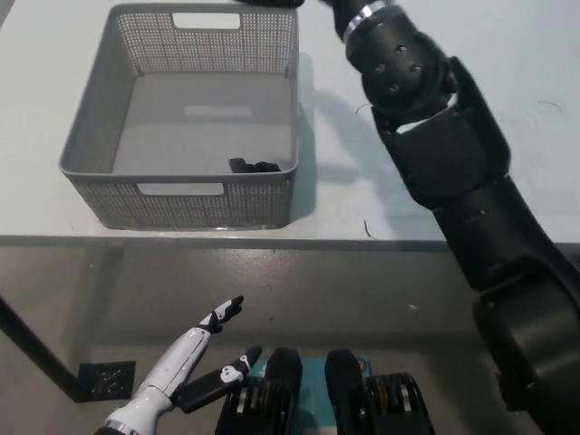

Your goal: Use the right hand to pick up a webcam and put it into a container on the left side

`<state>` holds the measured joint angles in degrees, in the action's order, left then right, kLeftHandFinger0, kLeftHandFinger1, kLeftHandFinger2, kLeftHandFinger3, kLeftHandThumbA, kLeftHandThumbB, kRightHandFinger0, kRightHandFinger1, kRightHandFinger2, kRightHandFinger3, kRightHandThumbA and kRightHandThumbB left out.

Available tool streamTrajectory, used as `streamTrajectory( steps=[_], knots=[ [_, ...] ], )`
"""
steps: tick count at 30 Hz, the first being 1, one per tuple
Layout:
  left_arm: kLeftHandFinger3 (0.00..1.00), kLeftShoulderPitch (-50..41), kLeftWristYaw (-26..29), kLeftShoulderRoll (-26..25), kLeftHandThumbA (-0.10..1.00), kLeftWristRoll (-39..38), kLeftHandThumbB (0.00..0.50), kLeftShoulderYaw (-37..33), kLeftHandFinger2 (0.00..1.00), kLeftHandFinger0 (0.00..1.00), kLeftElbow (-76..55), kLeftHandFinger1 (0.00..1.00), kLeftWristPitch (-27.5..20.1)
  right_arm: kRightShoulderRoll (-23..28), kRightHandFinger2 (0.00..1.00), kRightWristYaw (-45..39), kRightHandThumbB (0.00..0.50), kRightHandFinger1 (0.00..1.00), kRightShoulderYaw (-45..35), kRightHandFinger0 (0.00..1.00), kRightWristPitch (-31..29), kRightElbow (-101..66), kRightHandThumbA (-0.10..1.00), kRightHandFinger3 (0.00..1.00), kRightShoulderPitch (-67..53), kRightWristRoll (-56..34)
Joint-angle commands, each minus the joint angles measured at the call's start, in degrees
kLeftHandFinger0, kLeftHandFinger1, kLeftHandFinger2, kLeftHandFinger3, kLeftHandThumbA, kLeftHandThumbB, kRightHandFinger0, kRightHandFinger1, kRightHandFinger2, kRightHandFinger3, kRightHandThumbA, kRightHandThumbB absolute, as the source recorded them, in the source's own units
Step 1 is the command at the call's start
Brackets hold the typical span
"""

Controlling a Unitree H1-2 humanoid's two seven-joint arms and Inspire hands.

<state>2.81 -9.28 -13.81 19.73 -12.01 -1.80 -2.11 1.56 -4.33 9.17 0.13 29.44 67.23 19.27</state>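
Observation:
The black webcam (254,166) lies inside the grey mesh basket (95,145), against its front wall near the right corner. My black right arm (435,136) reaches up over the table to the right of the basket. Only a sliver of my right hand (272,3) shows, at the picture's top edge above the basket's far rim, well clear of the webcam. Below the table edge at the lower left, my white left hand (195,358) rests open and holds nothing.
The basket stands on the left of the white table (507,82), close to the front edge (181,239). A thin dark wire scrap (369,229) lies near that edge. The grey floor (82,308) lies below.

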Motion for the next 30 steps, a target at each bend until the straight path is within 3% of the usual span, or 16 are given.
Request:
streamTrajectory(
  steps=[1, 8, 9, 12, 16, 20, 23, 26, 30],
  knots=[
    [1.0, 1.77, -0.73, -1.52, 0.72, 1.51, 0.053, -0.07, 1.0, 1.0, -2.34, 1.0, 0.18, 4.95, 1.0, -3.57, 0.397, 1.0, -5.64, 1.0, 6.04, -22.25, 1.0, 1.0, -2.07, -6.36],
    [1.0, 2.13, -1.19, -1.45, 0.87, -1.4, 0.069, 1.18, 1.0, 1.0, -2.0, 1.0, -0.09, 9.51, 1.0, -5.3, 0.36, 1.0, -9.2, 1.0, 8.18, -39.22, 1.0, 1.0, -14.8, -9.16],
    [1.0, 2.05, -1.11, -1.39, 0.95, -2.07, 0.073, 1.44, 1.0, 1.0, -1.74, 1.0, -0.59, 9.77, 1.0, -5.46, 0.344, 1.0, -10.69, 1.0, 7.14, -42.26, 1.0, 1.0, -19.16, -12.82],
    [1.0, 2.09, -0.75, -0.98, 1.0, -3.99, 0.091, 2.17, 1.0, 1.0, -0.71, 1.0, -2.36, 9.92, 1.0, -5.09, 0.351, 1.0, -12.17, 1.0, 5.31, -46.41, 1.0, 1.0, -26.1, -16.18],
    [1.0, 1.54, 0.02, -0.24, 1.0, -6.15, 0.159, 3.2, 1.0, 1.0, 0.99, 1.0, -4.33, 8.82, 1.0, -3.31, 0.364, 1.0, -13.54, 1.0, 2.86, -51.92, 1.0, 1.0, -39.08, -18.42],
    [1.0, 0.07, 0.4, -0.08, 1.0, -7.14, 0.17, 3.94, 1.0, 1.0, 1.4, 1.0, -5.57, 5.92, 1.0, -2.84, 0.371, 1.0, -14.11, 1.0, 2.02, -53.56, 1.0, 1.0, -48.51, -23.73],
    [1.0, 0.04, 0.62, 0.56, 1.0, -8.04, 0.183, 4.51, 1.0, 1.0, 2.65, 1.0, -6.56, 4.8, 1.0, -4.1, 0.263, 1.0, -13.68, 1.0, -6.38, -49.56, 1.0, 1.0, -55.71, -27.68],
    [1.0, 0.39, 0.67, 0.51, 1.0, -8.33, 0.196, 5.11, 1.0, 1.0, 3.54, 1.0, -6.73, 4.2, 1.0, -4.59, 0.285, 1.0, -12.65, 1.0, -8.16, -46.78, 1.0, 1.0, -60.15, -26.93],
    [1.0, 0.44, 0.63, 0.71, 1.0, -8.87, 0.199, 5.72, 1.0, 1.0, 4.2, 1.0, -6.54, 3.05, 1.0, -6.76, 0.25, 1.0, -10.68, 1.0, -11.83, -41.54, 1.0, 1.0, -66.03, -28.37]
  ],
)
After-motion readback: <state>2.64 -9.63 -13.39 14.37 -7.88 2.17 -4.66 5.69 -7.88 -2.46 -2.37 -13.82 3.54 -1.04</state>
